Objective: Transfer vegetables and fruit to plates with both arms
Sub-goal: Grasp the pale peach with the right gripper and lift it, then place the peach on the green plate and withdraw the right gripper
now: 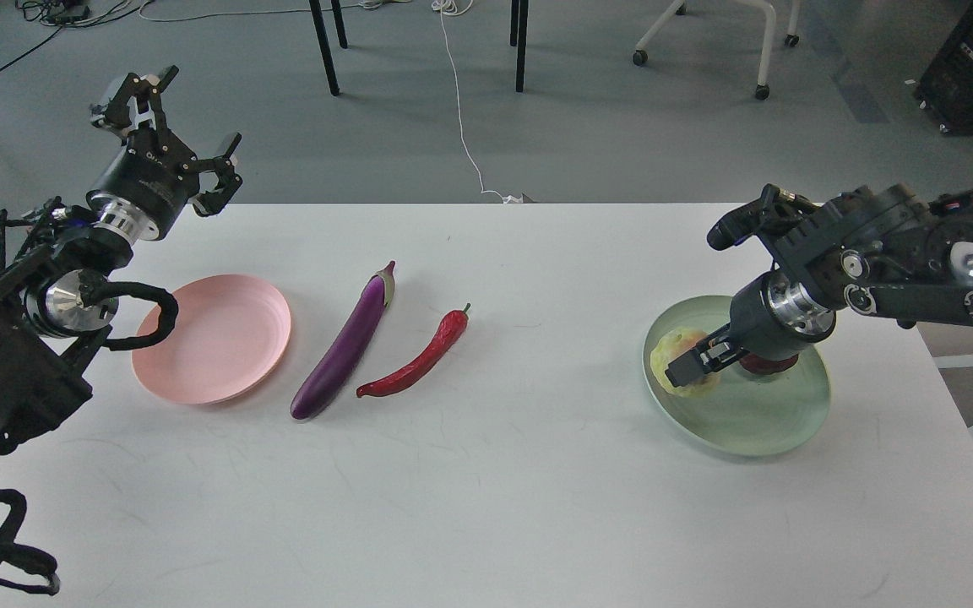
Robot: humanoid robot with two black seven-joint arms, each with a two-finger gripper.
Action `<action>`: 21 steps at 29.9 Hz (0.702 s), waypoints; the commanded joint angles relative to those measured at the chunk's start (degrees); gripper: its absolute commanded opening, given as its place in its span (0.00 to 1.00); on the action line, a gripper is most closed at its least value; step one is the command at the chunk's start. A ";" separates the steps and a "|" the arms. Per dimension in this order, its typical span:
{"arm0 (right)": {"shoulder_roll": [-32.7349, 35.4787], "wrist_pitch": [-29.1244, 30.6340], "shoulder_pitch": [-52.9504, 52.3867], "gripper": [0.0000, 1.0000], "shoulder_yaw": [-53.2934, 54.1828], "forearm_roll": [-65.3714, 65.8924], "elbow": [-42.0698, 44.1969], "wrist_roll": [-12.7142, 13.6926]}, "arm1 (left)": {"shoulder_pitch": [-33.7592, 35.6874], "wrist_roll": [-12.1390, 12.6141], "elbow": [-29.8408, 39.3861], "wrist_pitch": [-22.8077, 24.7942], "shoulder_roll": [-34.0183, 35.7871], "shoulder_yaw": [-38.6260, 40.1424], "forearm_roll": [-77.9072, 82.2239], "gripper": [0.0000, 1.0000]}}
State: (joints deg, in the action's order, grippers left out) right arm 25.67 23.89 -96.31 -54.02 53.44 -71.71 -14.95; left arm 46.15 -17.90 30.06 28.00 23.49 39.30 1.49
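eggplant [349, 344] and chili [417, 358] await the wide-open left hand [172, 135]; right hand [696, 365], grip unclear, lowers fruit into green plate [778, 426].

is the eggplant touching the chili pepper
Apart. The head view shows a strip of bare white table between the eggplant and the chili pepper along their whole length.

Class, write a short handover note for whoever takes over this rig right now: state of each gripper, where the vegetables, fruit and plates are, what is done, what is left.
Left gripper: open, empty, raised above the table's far left edge.
Right gripper: down over the green plate beside the yellow-green fruit; open or shut cannot be told.
Pomegranate: on the green plate, mostly hidden under the right arm.
Pink plate: bare.
Eggplant and chili pepper: on the table, right of the pink plate.
Done: both fruit plated. Left: both vegetables.
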 commanded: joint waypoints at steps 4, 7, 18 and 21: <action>3.07 -1.47 4.20 0.62 -0.12 1.13 -0.10 0.80 | 0.17 0.24 0.00 0.00 -0.02 0.17 0.09 0.98; 3.42 -1.74 4.56 0.72 0.58 1.05 -0.10 0.89 | 0.17 0.32 0.00 0.00 -0.20 0.17 0.09 0.98; 10.88 -1.65 3.15 0.99 3.91 0.08 -0.10 0.36 | 0.34 0.15 0.35 0.00 0.33 -0.27 0.53 0.98; 15.88 -1.57 3.41 0.99 11.19 0.08 0.60 0.36 | 0.43 0.15 0.44 0.00 0.59 -0.27 0.79 0.98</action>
State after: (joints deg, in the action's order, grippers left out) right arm 37.12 22.25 -93.10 -48.96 53.53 -71.86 -14.59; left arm 46.49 -17.75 30.41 28.00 23.85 39.08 2.01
